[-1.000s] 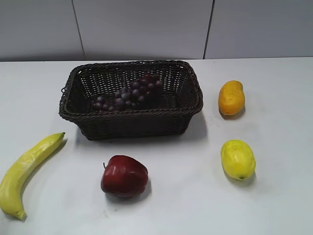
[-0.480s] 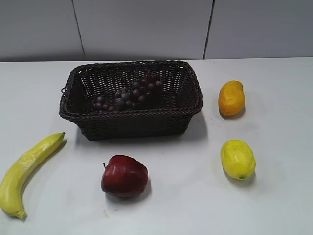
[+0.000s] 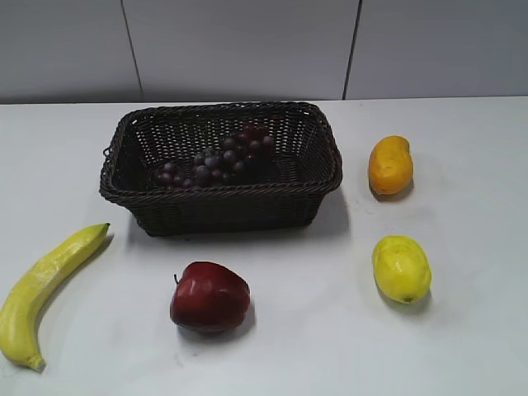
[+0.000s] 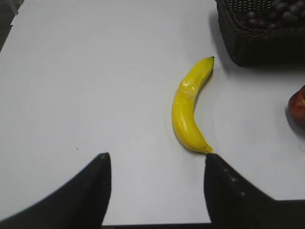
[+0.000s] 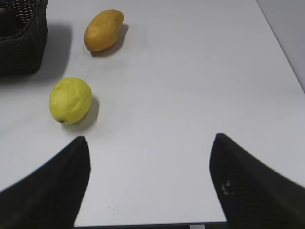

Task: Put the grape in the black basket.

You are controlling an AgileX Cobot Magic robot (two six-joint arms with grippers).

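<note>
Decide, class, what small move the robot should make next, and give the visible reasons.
Probably moving the left pincer on towards the yellow banana: the grape already lies inside the black basket, and the left pincer and right pincer are open and empty, the left facing the banana and the right over bare table, well away from it.

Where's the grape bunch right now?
In the exterior view, the grape bunch lies inside the black basket at the table's back centre, behind the red apple; neither gripper is near it.
</note>
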